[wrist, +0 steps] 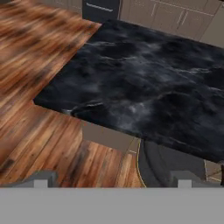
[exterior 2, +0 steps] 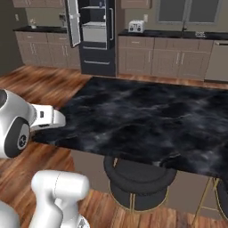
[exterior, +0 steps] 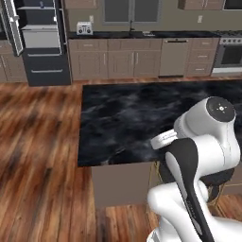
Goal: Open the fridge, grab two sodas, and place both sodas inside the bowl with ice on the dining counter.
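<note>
- My arm (exterior: pixel 198 160): folded close above the base, elbow raised, forearm reaching toward the near corner of the table (exterior: pixel 156 118).
- My hand (wrist: pixel 113 180): two dark fingertips (wrist: pixel 41 179) stand far apart, jaws wide open, nothing between them. It looks down and forward over the table's corner and the wood floor (wrist: pixel 39 65).
- Table: black, grey-veined top, bare where visible; its right part is cut off in the hand view.
- Stool (exterior 2: pixel 139 178): round, black, tucked under the near table edge, partly hidden by the top.
- Fridge (exterior 2: pixel 95 33): tall, black, upright against the far wall, well apart from the table; left door swung open, pale shelves showing. Its top is cut off; shelf contents too small to make out.
- Toaster (exterior 2: pixel 136 26): on the wall counter beside the fridge.
</note>
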